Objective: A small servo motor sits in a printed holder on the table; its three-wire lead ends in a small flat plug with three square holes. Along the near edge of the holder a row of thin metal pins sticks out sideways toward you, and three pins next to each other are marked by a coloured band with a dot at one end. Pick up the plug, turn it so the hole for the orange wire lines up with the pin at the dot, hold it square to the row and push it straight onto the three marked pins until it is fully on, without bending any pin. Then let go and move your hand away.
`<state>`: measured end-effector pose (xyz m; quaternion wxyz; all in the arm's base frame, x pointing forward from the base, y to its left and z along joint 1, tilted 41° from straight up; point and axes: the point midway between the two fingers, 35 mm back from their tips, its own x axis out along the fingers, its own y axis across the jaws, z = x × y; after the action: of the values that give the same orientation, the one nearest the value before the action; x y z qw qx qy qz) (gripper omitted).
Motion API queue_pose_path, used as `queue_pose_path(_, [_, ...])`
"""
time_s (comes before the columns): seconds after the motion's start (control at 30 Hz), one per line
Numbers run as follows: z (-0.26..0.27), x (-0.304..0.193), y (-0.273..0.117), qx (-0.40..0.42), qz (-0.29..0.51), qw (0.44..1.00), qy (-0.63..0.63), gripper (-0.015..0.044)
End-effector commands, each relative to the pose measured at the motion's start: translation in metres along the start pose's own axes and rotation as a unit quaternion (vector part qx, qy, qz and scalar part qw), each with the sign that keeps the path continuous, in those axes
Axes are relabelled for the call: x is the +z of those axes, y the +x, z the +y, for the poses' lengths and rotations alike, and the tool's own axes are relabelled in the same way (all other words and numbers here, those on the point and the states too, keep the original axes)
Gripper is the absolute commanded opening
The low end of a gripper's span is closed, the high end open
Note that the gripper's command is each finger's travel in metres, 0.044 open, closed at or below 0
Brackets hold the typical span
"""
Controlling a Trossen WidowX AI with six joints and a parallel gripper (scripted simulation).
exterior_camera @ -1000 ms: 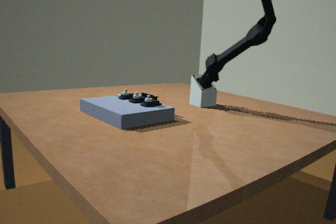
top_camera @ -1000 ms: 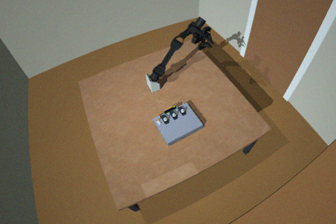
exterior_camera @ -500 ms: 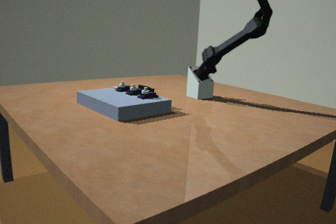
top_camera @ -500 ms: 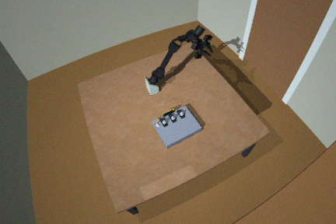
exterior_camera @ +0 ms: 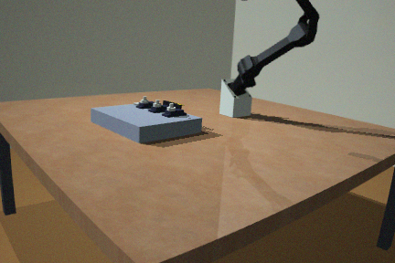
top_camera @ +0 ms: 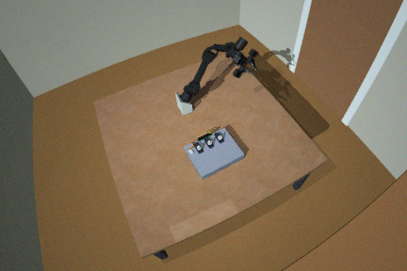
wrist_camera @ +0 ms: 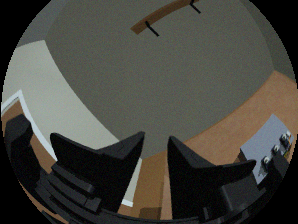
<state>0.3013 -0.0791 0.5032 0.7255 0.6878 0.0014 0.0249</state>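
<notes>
My gripper (top_camera: pixel 253 63) (wrist_camera: pixel 156 138) is partly open, with a gap and nothing between its fingertips in the wrist view. It hangs high and well away from the holder. The blue-grey holder (top_camera: pixel 219 160) (exterior_camera: pixel 123 116) (wrist_camera: pixel 262 139) lies flat on the table and carries three dark servos with white tops; one is the middle servo (top_camera: pixel 209 142) (exterior_camera: pixel 157 106) (wrist_camera: pixel 276 149). A dark strip with yellow (top_camera: pixel 204 135) (exterior_camera: pixel 173 103) is at the holder's edge toward the arm base. A small orange and white detail (top_camera: pixel 190 150) sits at one corner. The plug, single pins and dot are too small to make out.
The pale arm base (top_camera: pixel 184 105) (exterior_camera: pixel 235 105) stands on the brown table (top_camera: pixel 141 154) (exterior_camera: pixel 229 173) beyond the holder's pin side. The raised arm reaches out from it, away from the holder. Walls and a door frame (top_camera: pixel 372 65) surround the table.
</notes>
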Motion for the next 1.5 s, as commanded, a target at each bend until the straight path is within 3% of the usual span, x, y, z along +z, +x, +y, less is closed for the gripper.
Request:
queue_pose_path(0.0, [-0.009, -0.004, 0.003, 0.001, -0.002, 0.999, -0.046, 0.0115])
queue_pose_path(0.7, [-0.061, -0.031, 0.017, 0.004, -0.009, 0.956, -0.295, 0.0115])
queue_pose_path(1.47, [-0.125, -0.065, 0.018, 0.002, -0.019, 0.839, -0.544, 0.0115])
